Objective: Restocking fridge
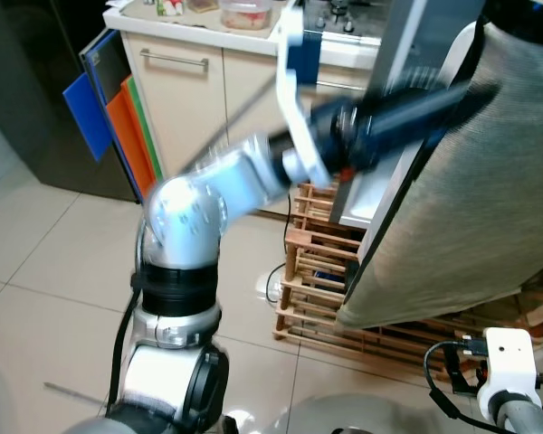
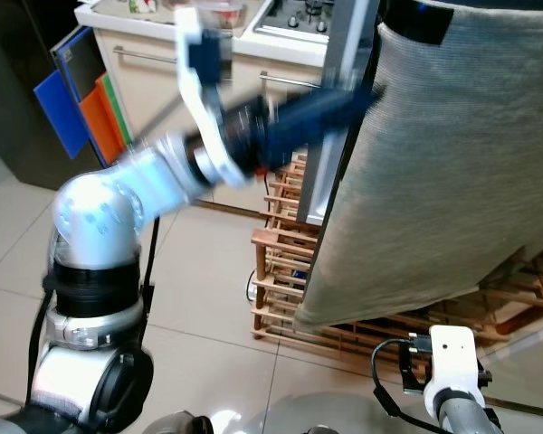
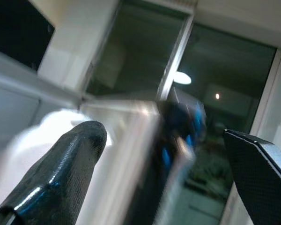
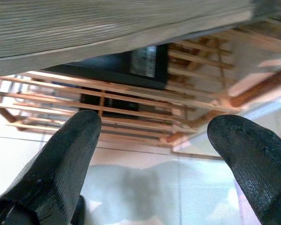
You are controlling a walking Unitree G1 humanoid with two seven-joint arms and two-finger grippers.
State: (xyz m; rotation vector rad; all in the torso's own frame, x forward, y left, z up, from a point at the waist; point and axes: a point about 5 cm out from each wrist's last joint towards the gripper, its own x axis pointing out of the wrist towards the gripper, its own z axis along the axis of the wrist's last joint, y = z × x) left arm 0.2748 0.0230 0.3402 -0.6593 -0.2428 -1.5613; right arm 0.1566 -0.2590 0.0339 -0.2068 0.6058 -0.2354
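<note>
The robot's silver left arm is raised and stretched toward a tall grey panel (image 1: 407, 54), apparently the edge of a fridge door, though blur makes that uncertain. The left hand (image 1: 452, 99) is smeared by motion in the head views, its black fingers lying against that panel's edge. Seen from the left wrist, the two fingers (image 3: 61, 173) stand wide apart with nothing between them, and a blurred pale metal edge with a dark object marked in blue lies just beyond them. A large grey-green ribbed cloth (image 1: 471, 199) hangs beside the panel and covers its far side. Below the panel and cloth stands a slatted wooden rack (image 1: 317, 262) on a pale tiled floor (image 1: 45, 271). Behind the arm is a cream kitchen bench (image 1: 190, 81) with a metal drawer handle; a container and a hob sit on top, the hob right beside the panel. Blue, orange and green flat boards (image 1: 118, 117) lean against the bench's end. The right hand (image 4: 154, 154) hangs low near the rack, its fingers (image 4: 61, 159) spread open and empty, above the floor.
</note>
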